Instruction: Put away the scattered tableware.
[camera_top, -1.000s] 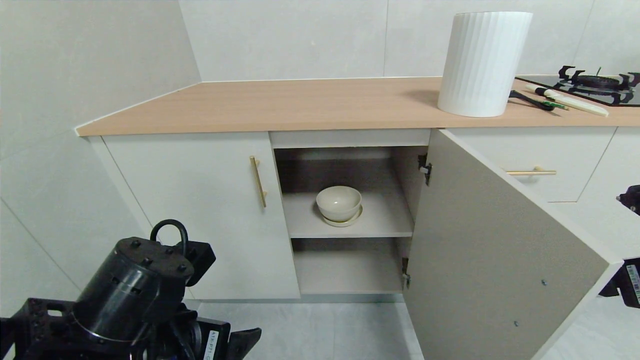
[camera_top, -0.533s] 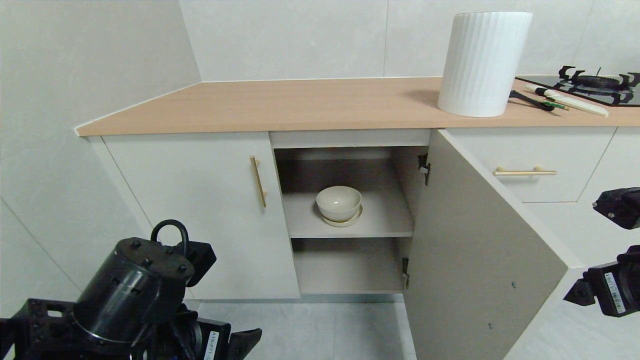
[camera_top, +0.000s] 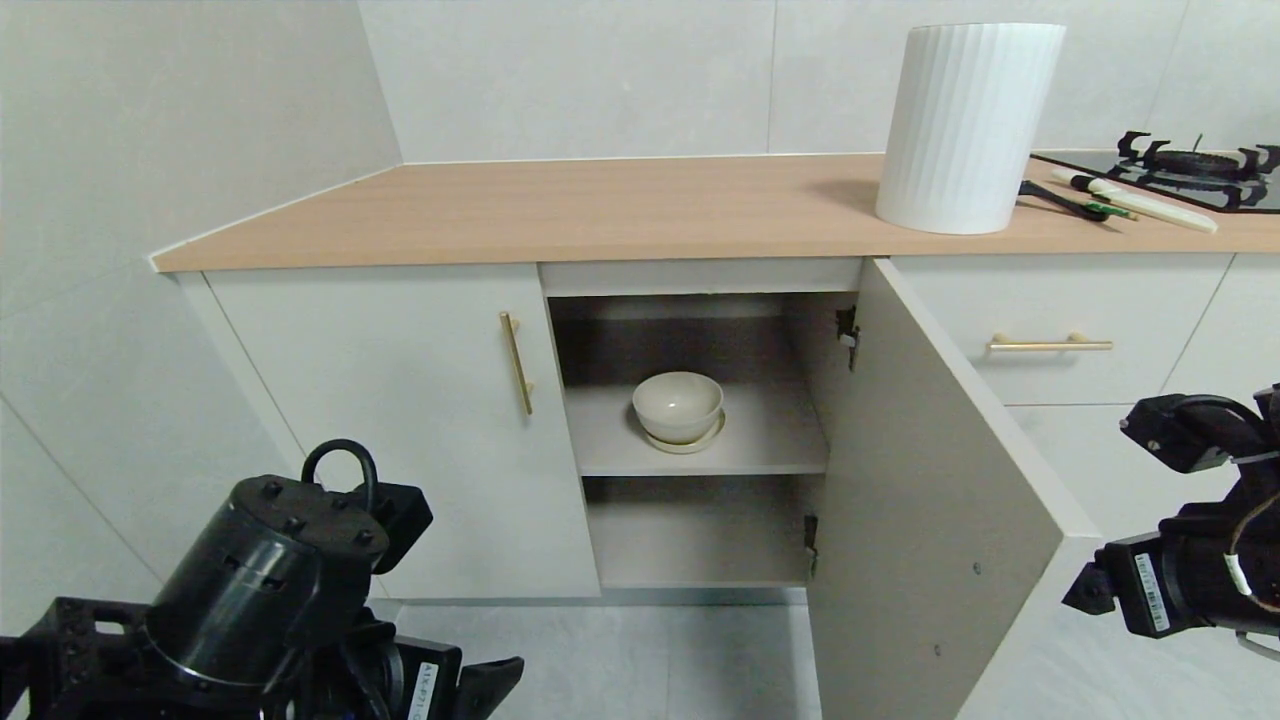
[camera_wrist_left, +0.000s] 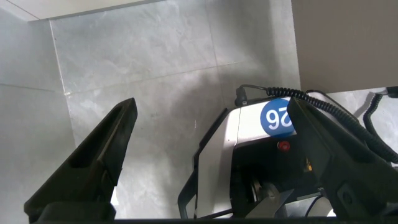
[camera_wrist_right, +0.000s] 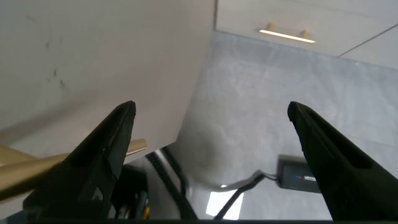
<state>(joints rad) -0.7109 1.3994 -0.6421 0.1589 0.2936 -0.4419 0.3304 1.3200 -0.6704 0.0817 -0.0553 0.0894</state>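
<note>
While shelved, bowl (camera_top: 677, 405) well apart from jaws.

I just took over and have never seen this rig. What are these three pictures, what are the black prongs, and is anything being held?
This is a two-armed robot. The large picture is from its head, facing a cabinet with its door open; inside, a bowl sits on a plate on the upper shelf. On the counter: a white canister and utensils. The other two come from wrist cameras; the black prongs are the left gripper and right gripper, both open, holding nothing.
</note>
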